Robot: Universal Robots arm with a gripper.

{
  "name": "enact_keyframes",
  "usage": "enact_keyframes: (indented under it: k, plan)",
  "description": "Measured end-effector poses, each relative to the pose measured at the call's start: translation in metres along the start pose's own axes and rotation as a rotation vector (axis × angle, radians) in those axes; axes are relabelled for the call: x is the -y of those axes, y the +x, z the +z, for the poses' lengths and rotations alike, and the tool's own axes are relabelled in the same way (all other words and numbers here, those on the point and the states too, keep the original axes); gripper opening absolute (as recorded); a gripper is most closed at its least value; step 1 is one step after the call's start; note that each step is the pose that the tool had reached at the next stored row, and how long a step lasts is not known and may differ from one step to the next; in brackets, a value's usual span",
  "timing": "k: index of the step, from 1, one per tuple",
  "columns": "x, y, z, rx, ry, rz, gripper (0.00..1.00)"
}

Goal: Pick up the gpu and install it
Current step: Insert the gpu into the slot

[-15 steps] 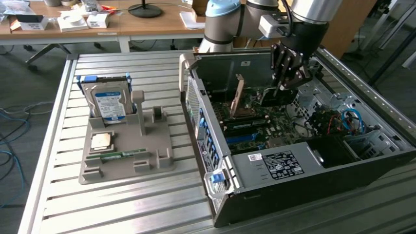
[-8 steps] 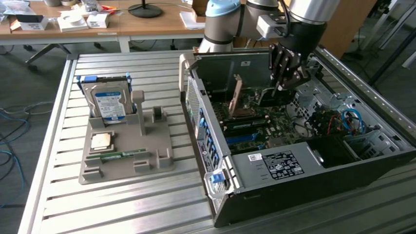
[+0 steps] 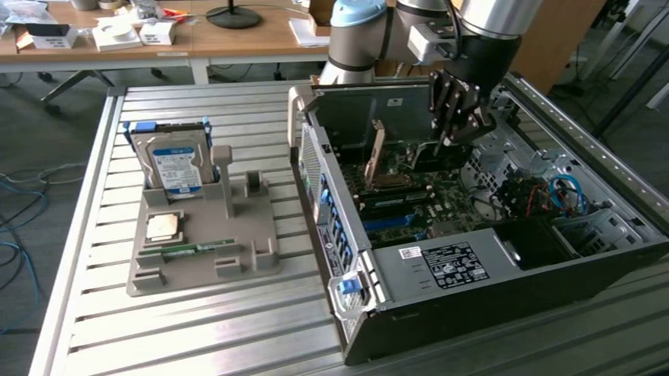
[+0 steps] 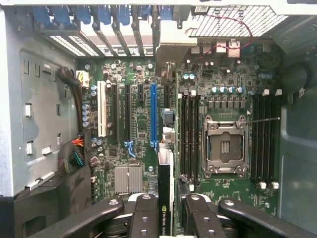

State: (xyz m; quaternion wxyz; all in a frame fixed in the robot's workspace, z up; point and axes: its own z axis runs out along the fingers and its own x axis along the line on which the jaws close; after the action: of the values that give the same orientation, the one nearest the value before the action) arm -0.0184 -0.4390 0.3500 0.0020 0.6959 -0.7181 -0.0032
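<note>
The gripper [image 4: 171, 210] clamps the gpu [image 4: 165, 171] edge-on inside the open computer case [image 3: 585, 251], over the motherboard [image 4: 141, 126]. A blue slot [image 4: 153, 114] flanks it one side, memory slots [image 4: 189, 134] the other.

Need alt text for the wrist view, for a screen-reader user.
The gripper is closed on the gpu, which is seen edge-on and held over the motherboard inside the open computer case. The card appears between a long blue slot and the CPU socket.
</note>
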Motion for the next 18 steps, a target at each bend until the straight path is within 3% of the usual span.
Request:
enact_keyframes:
  k: [7, 18]
  plan:
    - [-0.0003, 0.0, 0.0002, 0.0, 0.0, 0.0, 0.26]
    - [-0.0016, 0.0, 0.0171, 0.0, 0.0, 0.0, 0.26]
